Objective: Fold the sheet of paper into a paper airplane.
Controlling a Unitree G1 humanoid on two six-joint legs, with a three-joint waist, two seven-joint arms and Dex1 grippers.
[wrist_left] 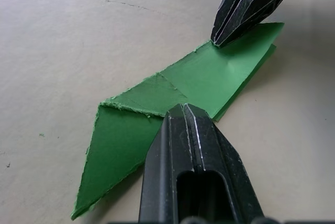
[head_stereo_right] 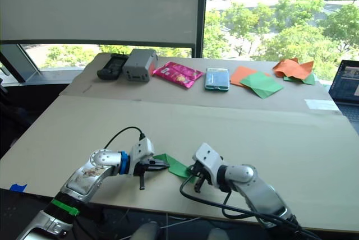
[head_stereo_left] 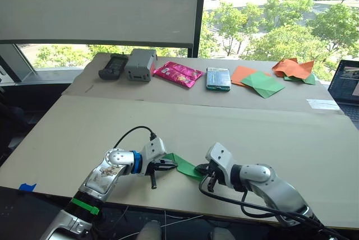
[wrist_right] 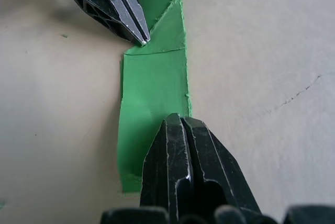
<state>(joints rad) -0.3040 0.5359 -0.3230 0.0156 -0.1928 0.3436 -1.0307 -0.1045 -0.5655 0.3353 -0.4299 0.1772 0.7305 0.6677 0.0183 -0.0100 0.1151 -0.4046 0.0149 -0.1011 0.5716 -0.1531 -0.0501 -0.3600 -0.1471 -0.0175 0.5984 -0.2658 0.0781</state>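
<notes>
The narrow bright green folded paper wedge, the paper airplane (head_stereo_left: pixel 185 167), lies flat on the beige cardboard-covered worktop (head_stereo_left: pixel 269 133), close to its near edge, between the two arms. One end of the wedge is pointed and the other is cut square, with straight creases crossing its top face.

The left tool (wrist_left: pixel 194 130) has its two black fingers pressed together, and their tips rest on the paper airplane about midway along it, where a crease meets the long edge. The right tool (wrist_right: pixel 180 130) also has its fingers pressed together, tips down on the square end of the paper airplane. Neither tool pinches the paper; both touch it from above.

Along the far side of the worktop, well apart from the arms, stand from left to right a black handheld device (head_stereo_left: pixel 113 67), a grey box-shaped device (head_stereo_left: pixel 140 64), a pink snack packet (head_stereo_left: pixel 178 73), a teal packet (head_stereo_left: pixel 218 78), a flat orange paper sheet (head_stereo_left: pixel 242 74), a smooth green diamond-looking sheet (head_stereo_left: pixel 263 84) overlapping it, and crumpled orange paper (head_stereo_left: pixel 293 68). A laptop (head_stereo_left: pixel 346 86) sits at the far right edge.
</notes>
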